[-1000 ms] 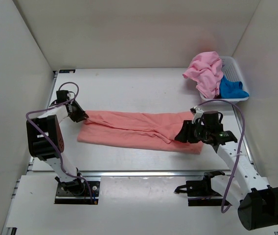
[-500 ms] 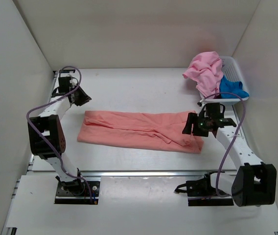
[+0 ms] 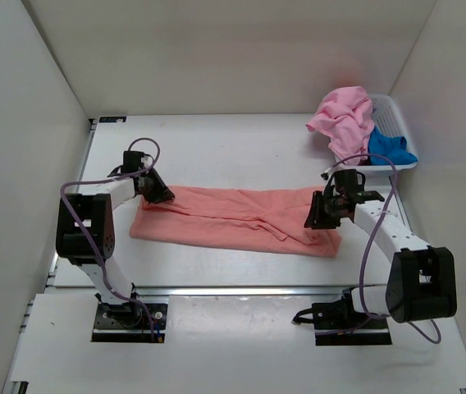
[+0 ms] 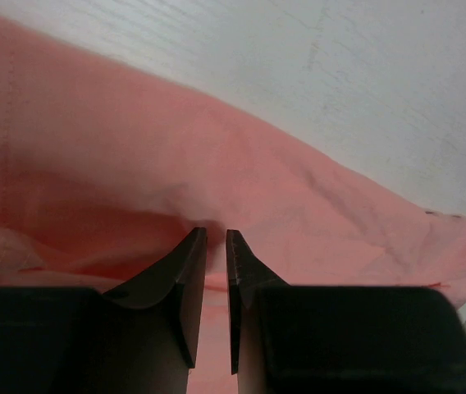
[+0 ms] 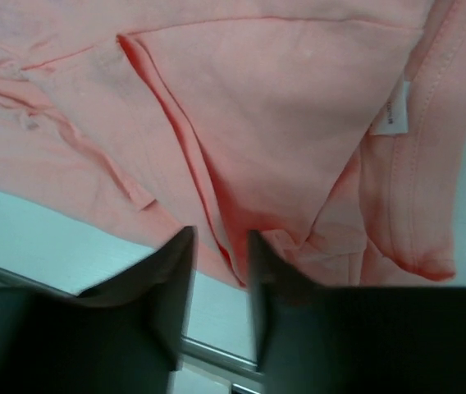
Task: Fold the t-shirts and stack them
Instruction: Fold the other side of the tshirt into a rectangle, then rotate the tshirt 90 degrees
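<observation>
Blue t-shirt (image 3: 390,149) partly buried under pink t-shirt (image 3: 344,119) in basket (image 3: 391,106). Salmon t-shirt (image 4: 93,164) runs off both wrist views' edges; its label (image 5: 395,111) print too small to read.

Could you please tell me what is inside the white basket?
The basket holds a pink t-shirt, spilling over its rim, and a blue t-shirt; anything beneath them is covered.
</observation>
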Controlling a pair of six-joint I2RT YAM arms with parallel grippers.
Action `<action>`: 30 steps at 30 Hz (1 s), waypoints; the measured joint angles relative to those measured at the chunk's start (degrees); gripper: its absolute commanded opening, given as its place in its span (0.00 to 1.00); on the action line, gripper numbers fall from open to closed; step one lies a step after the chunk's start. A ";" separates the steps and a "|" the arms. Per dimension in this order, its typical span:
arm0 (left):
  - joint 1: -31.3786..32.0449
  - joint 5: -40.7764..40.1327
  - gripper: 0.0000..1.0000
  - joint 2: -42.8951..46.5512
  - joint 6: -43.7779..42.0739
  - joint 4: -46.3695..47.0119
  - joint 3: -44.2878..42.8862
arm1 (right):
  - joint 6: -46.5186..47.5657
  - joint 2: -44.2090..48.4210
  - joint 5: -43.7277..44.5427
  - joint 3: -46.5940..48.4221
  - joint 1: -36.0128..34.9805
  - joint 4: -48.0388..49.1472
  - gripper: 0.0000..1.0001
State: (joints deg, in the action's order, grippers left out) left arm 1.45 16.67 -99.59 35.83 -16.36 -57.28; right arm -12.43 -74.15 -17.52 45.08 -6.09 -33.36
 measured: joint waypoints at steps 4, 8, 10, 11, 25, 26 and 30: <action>0.09 -2.25 0.24 0.00 -0.26 -2.14 0.37 | -0.83 -2.34 -0.57 0.07 -1.31 0.44 0.07; 0.61 -5.81 0.20 0.00 -0.96 -5.68 0.20 | -1.38 -8.39 -0.22 1.27 -3.76 0.35 0.05; 1.29 -7.43 0.20 0.00 -1.31 -7.28 0.17 | -1.57 -12.24 0.15 2.99 -4.74 0.26 0.08; 1.73 -8.04 0.20 -0.02 -1.40 -8.04 0.17 | -1.68 -14.12 0.37 4.13 -5.01 0.26 0.09; 14.58 -6.93 0.04 3.28 -5.44 -13.62 4.20 | -2.12 -47.23 0.96 45.07 -9.29 -4.79 0.17; 15.30 -5.86 0.02 4.35 -5.42 -13.66 5.57 | -2.01 -49.11 0.94 47.87 -9.77 -4.98 0.18; 17.99 -0.96 0.00 7.08 -5.33 -15.63 9.27 | -1.66 -55.21 0.37 57.68 -11.76 -6.54 0.20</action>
State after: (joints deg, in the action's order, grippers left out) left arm 19.44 15.70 -92.51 30.50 -31.99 -48.01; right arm -14.09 -129.36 -17.15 102.76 -17.85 -39.90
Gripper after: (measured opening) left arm 0.042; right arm 0.189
